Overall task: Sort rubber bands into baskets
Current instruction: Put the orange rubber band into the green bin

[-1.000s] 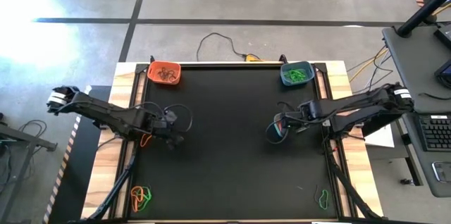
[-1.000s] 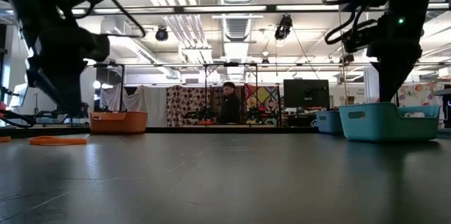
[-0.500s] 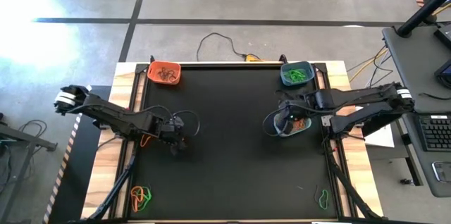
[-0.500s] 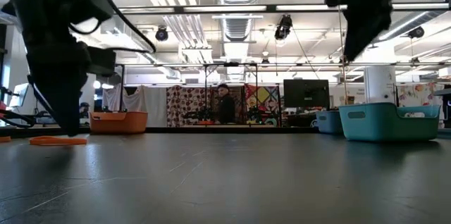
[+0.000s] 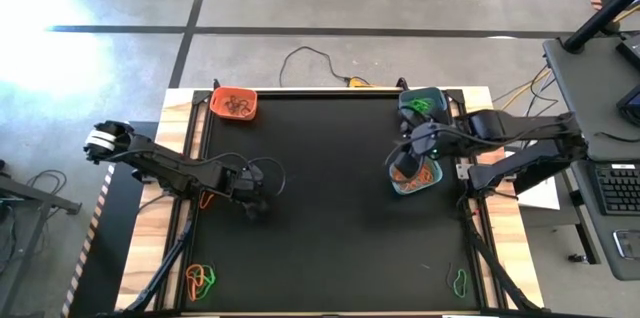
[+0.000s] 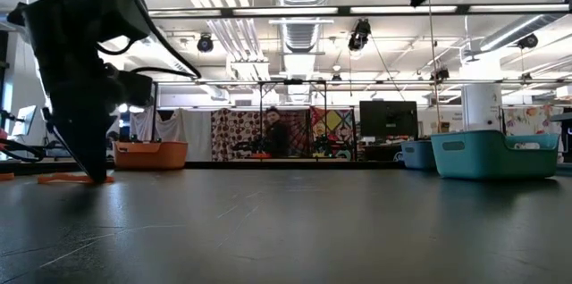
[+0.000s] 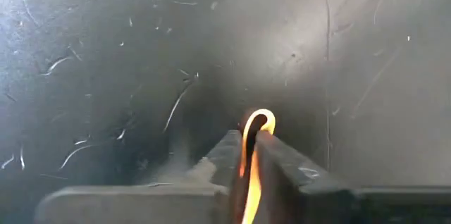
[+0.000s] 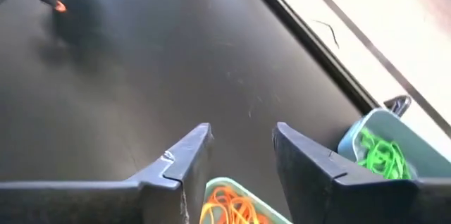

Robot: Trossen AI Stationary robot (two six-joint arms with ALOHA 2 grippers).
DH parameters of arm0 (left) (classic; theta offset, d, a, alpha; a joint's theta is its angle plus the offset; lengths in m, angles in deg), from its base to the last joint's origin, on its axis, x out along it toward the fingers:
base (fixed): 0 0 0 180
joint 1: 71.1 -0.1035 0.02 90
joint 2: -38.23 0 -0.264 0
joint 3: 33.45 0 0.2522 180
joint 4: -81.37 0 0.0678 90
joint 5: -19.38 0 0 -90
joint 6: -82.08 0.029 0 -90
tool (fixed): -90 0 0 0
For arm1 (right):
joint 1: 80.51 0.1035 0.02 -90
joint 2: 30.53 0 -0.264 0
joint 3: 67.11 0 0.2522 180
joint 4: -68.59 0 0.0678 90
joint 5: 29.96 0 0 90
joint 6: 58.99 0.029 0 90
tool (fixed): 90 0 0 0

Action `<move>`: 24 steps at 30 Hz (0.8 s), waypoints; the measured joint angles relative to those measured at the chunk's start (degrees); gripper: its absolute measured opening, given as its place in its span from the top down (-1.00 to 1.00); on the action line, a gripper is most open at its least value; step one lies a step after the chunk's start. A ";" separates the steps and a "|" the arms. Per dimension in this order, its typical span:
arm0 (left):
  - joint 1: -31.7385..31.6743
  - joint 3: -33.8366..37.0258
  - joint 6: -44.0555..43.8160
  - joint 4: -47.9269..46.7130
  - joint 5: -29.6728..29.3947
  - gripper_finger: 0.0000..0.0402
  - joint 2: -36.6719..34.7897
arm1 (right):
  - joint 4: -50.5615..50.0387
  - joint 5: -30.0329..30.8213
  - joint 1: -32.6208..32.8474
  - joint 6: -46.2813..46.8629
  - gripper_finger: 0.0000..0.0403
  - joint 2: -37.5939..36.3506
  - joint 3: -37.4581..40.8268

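Note:
My left gripper (image 5: 255,201) is low over the black mat's left half, shut on an orange rubber band (image 7: 258,120). My right gripper (image 8: 241,143) is open and empty, high above the teal basket (image 5: 428,186), which holds orange bands (image 8: 224,206). The blue basket (image 5: 420,105) at the far right corner holds green bands (image 8: 380,155). The orange basket (image 5: 234,104) at the far left holds dark bands. Loose orange and green bands (image 5: 200,278) lie near the left front corner. A green one (image 5: 458,280) lies at the right front. My left gripper pinches the orange band between its two fingers (image 7: 227,155). A small loop of the band (image 7: 259,117) sticks out past the fingertips, and the rest runs back between them. The fingers point down, their tips close to the mat (image 6: 92,175).
Another orange band (image 5: 206,198) lies at the mat's left edge beside my left arm. In the low view the teal basket (image 6: 496,154) stands at the right, the blue one (image 6: 416,153) behind it, and the orange one (image 6: 150,154) at the left. A person stands far back in the room.
My left gripper has gone down toward the mat and a little toward the table's right edge. My right gripper has risen from the teal basket, nearly out of the top of the low view. The baskets have stayed where they were.

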 joint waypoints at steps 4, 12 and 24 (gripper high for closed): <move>0.00 0.15 -1.71 1.41 -1.08 0.96 -0.26 | 1.98 0.04 -0.02 -2.57 0.34 -0.02 -0.20; 0.02 0.44 0.47 26.92 -3.42 1.00 -0.25 | 17.35 -10.81 -0.01 -15.80 0.35 0.04 8.19; 0.04 -7.16 6.47 54.81 -10.12 1.00 16.86 | 49.78 -27.30 0.13 -26.73 0.31 0.36 29.74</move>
